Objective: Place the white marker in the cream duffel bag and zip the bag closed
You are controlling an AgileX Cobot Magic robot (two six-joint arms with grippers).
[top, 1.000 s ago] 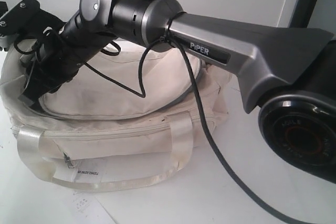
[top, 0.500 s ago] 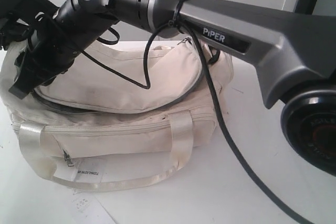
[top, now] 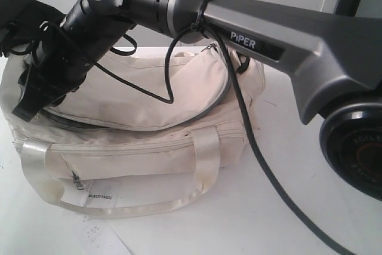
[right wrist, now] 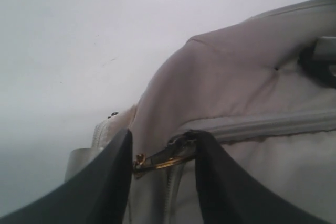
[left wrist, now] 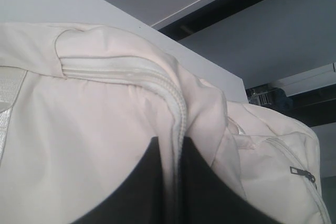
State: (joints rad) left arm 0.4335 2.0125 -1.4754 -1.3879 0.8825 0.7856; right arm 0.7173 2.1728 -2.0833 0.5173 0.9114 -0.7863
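Observation:
The cream duffel bag (top: 149, 97) lies on the white table, its top flap edged by a grey zipper. My right arm reaches across it to its left end, where the right gripper (top: 27, 108) comes down at the zipper line. In the right wrist view the right gripper (right wrist: 164, 140) is shut on a brass zipper pull (right wrist: 163, 160) that spans the gap from finger to finger. My left gripper (left wrist: 170, 141) is shut on a fold of the bag's cream fabric (left wrist: 105, 129) with the zipper seam (left wrist: 176, 114) running between its fingers. The white marker is out of view.
The right arm's black cable (top: 250, 147) drapes over the bag and down onto the table (top: 298, 207). A satin handle (top: 206, 153) and a paper tag (top: 101, 198) hang on the bag's front. A printed sheet (top: 95, 234) lies by the front edge.
The right arm has risen and shifted to the right, baring more of the top flap. In the last half second its gripper end dipped slightly.

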